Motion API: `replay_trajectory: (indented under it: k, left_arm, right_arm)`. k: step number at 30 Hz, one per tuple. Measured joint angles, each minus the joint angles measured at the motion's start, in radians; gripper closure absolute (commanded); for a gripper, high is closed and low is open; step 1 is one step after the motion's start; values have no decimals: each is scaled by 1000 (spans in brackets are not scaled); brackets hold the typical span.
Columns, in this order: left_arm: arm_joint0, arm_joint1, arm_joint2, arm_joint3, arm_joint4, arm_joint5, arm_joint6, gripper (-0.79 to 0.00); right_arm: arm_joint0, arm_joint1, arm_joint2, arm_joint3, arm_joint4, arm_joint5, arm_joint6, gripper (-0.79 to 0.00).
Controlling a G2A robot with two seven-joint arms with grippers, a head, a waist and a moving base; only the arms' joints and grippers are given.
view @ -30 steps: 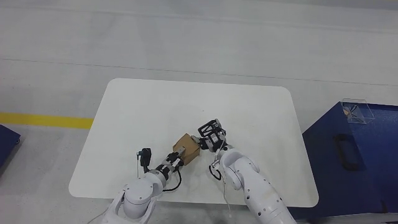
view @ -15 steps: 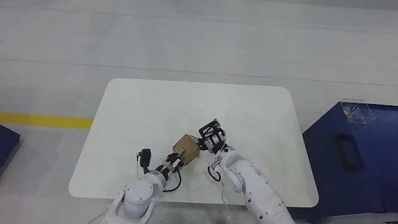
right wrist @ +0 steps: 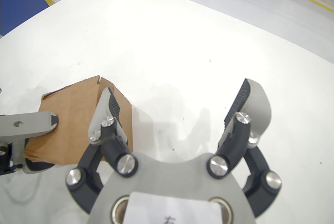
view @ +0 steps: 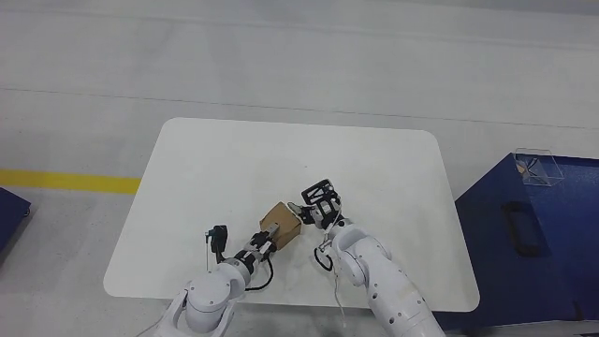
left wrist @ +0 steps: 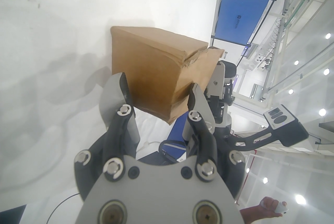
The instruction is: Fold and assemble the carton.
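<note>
A small brown cardboard carton is held just above the white table near its front edge. My left gripper is shut on the carton, one finger on each side of its near corner. From the right wrist view, that left gripper pinches the carton at its edge. My right gripper is open just to the right of the carton, one of its fingers beside the carton's wall and bare table between the fingers. In the top view the right gripper sits right of the carton.
The table stretches wide and bare behind and to both sides of the carton. A dark blue cabinet stands off the table's right side, with a clear plastic box on top.
The right gripper has shifted very slightly beside the carton. The carton and the left gripper stay where they were.
</note>
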Motion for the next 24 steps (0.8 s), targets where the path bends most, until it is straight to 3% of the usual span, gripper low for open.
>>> replay_trajectory:
  k: [24]
  left_arm:
    - [6,1,5,-6,1,1,8,-385]
  right_arm:
    - [5,1,-9,11,3,-65,28,-785]
